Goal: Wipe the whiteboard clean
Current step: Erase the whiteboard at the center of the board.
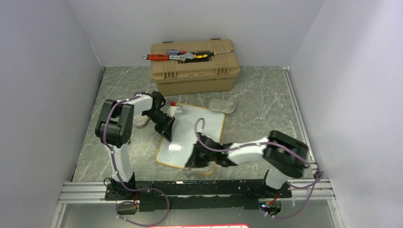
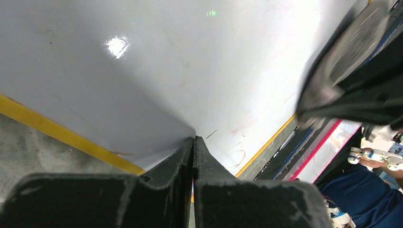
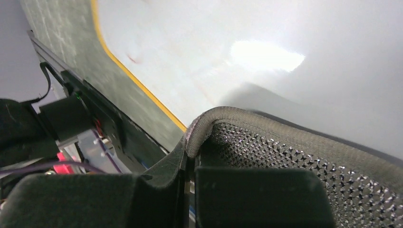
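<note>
The whiteboard (image 1: pixel 199 126) lies flat in the middle of the table, glossy white with a yellow rim. In the left wrist view it (image 2: pixel 166 71) carries only faint reddish traces near its front edge. My left gripper (image 1: pixel 166 129) is shut and empty, its tips (image 2: pixel 194 140) resting on the board just inside the left rim. My right gripper (image 1: pixel 195 156) is shut on a grey mesh cloth (image 3: pixel 294 156), which lies against the whiteboard (image 3: pixel 237 61) near its front edge. The right gripper (image 3: pixel 190 142) shows close up in its own wrist view.
A tan toolbox (image 1: pixel 194 71) with a wrench and screwdrivers on its lid stands behind the board. A red-capped marker (image 1: pixel 173 108) lies at the board's far left corner. Grey pads lie by the board's far right corner (image 1: pixel 222 105) and under the left arm (image 1: pixel 140 121).
</note>
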You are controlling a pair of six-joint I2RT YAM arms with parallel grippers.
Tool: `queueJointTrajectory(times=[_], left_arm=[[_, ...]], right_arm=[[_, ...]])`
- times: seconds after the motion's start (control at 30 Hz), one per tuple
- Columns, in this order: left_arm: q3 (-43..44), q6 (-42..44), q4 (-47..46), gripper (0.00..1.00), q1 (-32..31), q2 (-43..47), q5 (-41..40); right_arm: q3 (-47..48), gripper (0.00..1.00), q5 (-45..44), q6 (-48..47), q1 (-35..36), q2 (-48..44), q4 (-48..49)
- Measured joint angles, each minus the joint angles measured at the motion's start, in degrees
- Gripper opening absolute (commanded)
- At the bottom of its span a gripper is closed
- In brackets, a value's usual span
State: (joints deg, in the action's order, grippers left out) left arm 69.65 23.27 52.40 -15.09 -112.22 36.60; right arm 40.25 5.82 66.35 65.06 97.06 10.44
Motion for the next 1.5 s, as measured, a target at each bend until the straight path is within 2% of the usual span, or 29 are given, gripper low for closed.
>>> queueJointTrajectory(times=[0.13, 0.27, 0.37, 0.57, 0.63, 0.77, 0.93, 1.03, 1.2, 1.37, 1.5], left_arm=[[-0.6, 0.0, -0.6, 0.09, 0.0, 0.5, 0.0], [-0.8, 0.1, -0.8, 0.09, 0.0, 0.7, -0.1], [-0.8, 0.0, -0.8, 0.09, 0.0, 0.7, -0.1], [-0.9, 0.0, -0.9, 0.09, -0.2, 1.0, -0.4], [-1.0, 0.0, -1.0, 0.09, -0.2, 1.2, -0.6], [-1.9, 0.2, -1.9, 0.09, -0.3, 2.2, -1.0], [-2.9, 0.8, -2.6, 0.09, -0.3, 3.1, -1.4], [-3.3, 1.0, -3.0, 0.09, -0.3, 3.4, -1.4], [-3.5, 1.0, -3.1, 0.09, -0.3, 3.6, -1.4], [-3.8, 1.1, -3.5, 0.09, -0.3, 3.9, -1.4], [-3.8, 1.1, -3.5, 0.09, -0.3, 3.9, -1.4]], right_arm=[[-14.2, 0.00, -1.0, 5.2, -1.2, -13.2, 1.7], [-17.3, 0.00, -2.4, 7.8, -1.3, -17.1, 0.0], [-14.1, 0.00, -1.9, 7.8, -1.3, -14.3, -2.6], [5.4, 0.00, 3.4, 4.7, -1.1, 4.0, -5.2], [5.4, 0.00, 3.5, 4.6, -1.2, 4.3, -4.6], [-4.0, 0.00, 2.0, 6.4, -1.9, -4.2, -4.2], [-14.3, 0.00, -1.1, 8.8, -3.1, -20.9, -13.8], [-15.5, 0.00, -2.7, 9.2, -3.2, -24.3, -18.9], [-9.9, 0.00, -1.3, 8.0, -3.4, -18.5, -22.1], [3.5, 0.00, 1.8, 3.9, -2.9, -4.4, -23.1], [20.2, 0.00, 4.7, -0.8, -2.0, 9.0, -24.9]])
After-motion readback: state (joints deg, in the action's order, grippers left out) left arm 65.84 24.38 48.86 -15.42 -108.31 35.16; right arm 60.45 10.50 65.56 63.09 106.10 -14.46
